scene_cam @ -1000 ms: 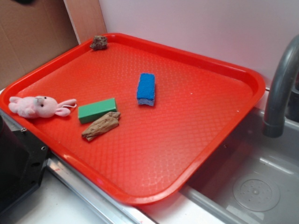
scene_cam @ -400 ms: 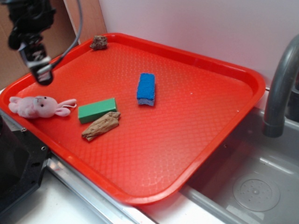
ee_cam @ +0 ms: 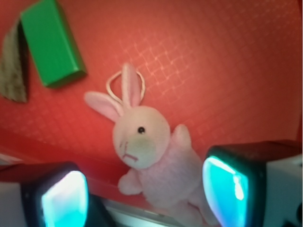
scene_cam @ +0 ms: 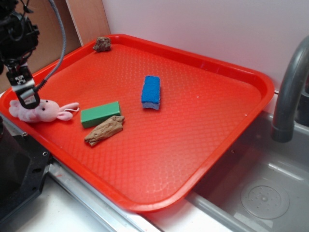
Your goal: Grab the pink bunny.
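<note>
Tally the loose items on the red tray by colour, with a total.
Pink: 1, pink bunny
Green: 1, green block
Blue: 1, blue sponge
Brown: 2, wood piece, small rock-like lump
Total: 5

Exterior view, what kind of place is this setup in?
Probably a toy kitchen sink area: a grey faucet curves over a grey basin with a drain, and the red tray sits beside it.

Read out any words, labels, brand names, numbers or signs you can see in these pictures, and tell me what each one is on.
None can be read. The pink bunny, green block, blue sponge, wood piece and red tray carry no print. A small black-and-white mark above the gripper is too small to read.
</note>
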Controlling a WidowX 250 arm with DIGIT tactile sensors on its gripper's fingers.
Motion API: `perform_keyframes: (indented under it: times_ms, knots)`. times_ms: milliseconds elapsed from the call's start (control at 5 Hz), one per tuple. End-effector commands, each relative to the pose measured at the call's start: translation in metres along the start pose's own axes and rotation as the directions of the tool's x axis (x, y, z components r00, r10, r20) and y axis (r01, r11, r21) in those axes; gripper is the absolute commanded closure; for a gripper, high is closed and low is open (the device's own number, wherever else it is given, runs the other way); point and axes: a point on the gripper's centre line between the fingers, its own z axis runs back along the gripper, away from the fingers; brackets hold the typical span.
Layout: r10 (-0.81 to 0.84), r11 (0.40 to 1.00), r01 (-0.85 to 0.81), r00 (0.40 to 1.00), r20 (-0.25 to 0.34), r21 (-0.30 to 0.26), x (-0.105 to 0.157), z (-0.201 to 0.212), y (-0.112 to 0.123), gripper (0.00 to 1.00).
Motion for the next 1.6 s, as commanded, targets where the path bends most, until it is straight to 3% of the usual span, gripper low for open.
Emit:
perform_keyframes:
  times_ms: [0, 200, 400, 600, 800, 1000, 1200, 1400]
  knots:
    - [-0.093, 0.996, 0.092, 0.993, -0.067, -0.015, 0.010, -0.050, -0.002, 0.00]
    - [-0.088, 0.996, 0.088, 0.993, -0.080, 0.000, 0.008, -0.054, -0.005, 1.00]
    - [-0.088, 0.996, 0.089, 0.995, -0.052, 0.002, 0.008, -0.045, -0.008, 1.00]
    - [-0.067, 0.997, 0.068, 0.997, 0.037, -0.023, 0.017, -0.005, -0.011, 1.00]
    - [0.082, 0.993, -0.088, 0.993, 0.084, 0.072, 0.036, 0.045, -0.010, 1.00]
    - [0.307, 0.941, -0.326, 0.935, 0.179, 0.088, 0.052, 0.097, -0.014, 1.00]
    - [0.444, 0.885, -0.464, 0.868, 0.221, 0.045, 0.059, 0.148, -0.015, 1.00]
    - [0.449, 0.886, -0.463, 0.866, 0.218, 0.014, 0.061, 0.166, -0.019, 1.00]
